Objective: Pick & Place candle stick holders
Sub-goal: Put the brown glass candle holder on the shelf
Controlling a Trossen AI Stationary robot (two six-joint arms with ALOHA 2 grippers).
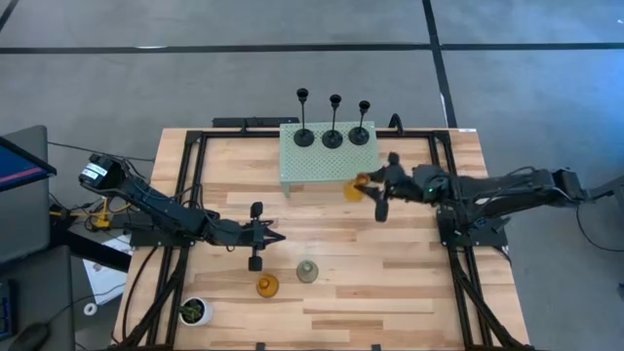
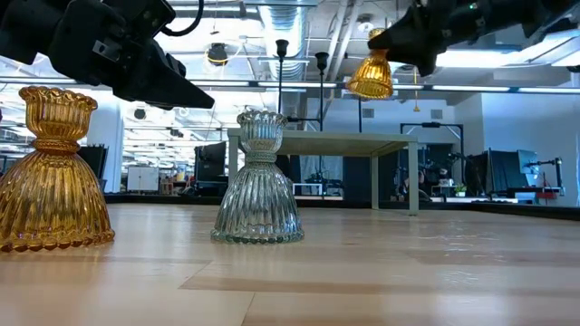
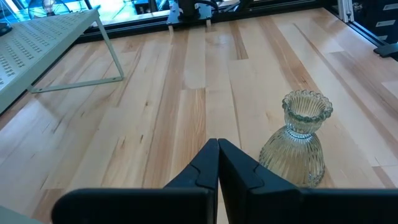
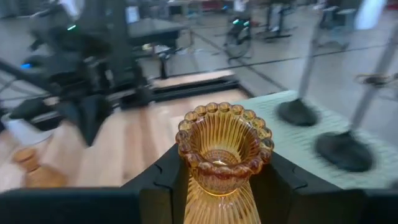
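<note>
Three black holders with thin stems stand on the pale green perforated stand at the far middle. An amber holder and a pale grey one stand upright on the table near the front; both also show in the low view. My right gripper holds a second amber holder by the stand's near right corner. My left gripper is shut and empty, low over the table, left of the grey holder. My right gripper pinches the amber holder's narrow neck, just below its scalloped cup, between the two fingers. The fingers come roughly level from the table's right side. The holder is lifted clear of the table, its cup up and a little tilted.
A small white pot with a green plant stands at the near left corner. The stand's thin legs rise from the table between the arms. Bare wood lies across the table's middle and near right.
</note>
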